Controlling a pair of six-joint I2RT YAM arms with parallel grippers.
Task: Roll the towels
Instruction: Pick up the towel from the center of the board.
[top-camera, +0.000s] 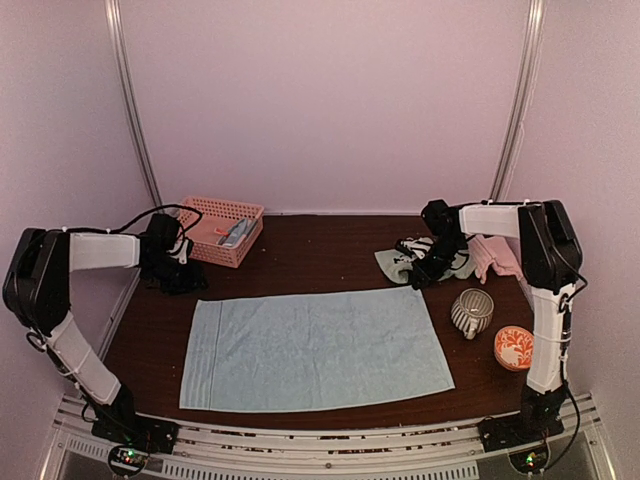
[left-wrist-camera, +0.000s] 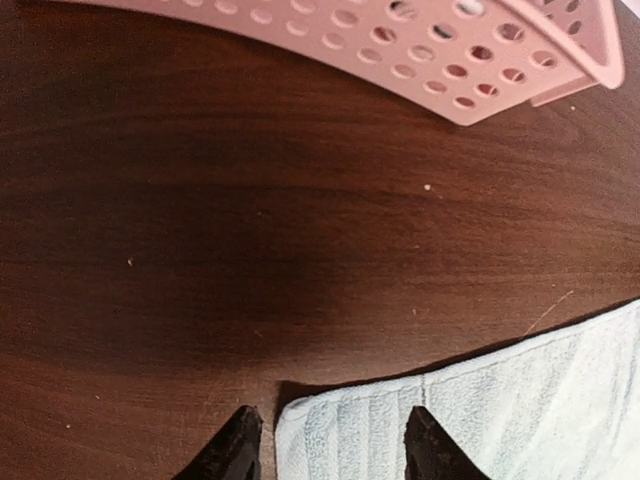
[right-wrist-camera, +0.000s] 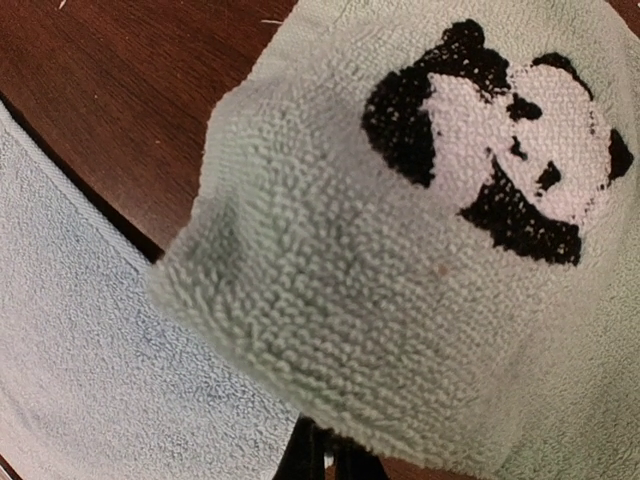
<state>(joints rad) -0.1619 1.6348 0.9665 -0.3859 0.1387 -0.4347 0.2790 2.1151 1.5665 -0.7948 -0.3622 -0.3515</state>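
A large light blue towel (top-camera: 315, 348) lies spread flat in the middle of the table. In the left wrist view its far left corner (left-wrist-camera: 330, 425) lies between the fingertips (left-wrist-camera: 238, 445) of my left gripper (left-wrist-camera: 335, 450), whose jaws stand apart on either side of it. My right gripper (top-camera: 430, 258) is at the back right, shut on the far right corner of the light blue towel, in front of the sage green towel (right-wrist-camera: 370, 280), which bears a black and white panda mark (right-wrist-camera: 500, 140). A pink towel (top-camera: 495, 255) lies crumpled just right of it.
A pink perforated basket (top-camera: 225, 228) stands at the back left, close beyond my left gripper, with orange and grey-blue items inside. A striped mug (top-camera: 472, 312) and an orange patterned bowl (top-camera: 513, 347) stand at the right, beside the blue towel's right edge.
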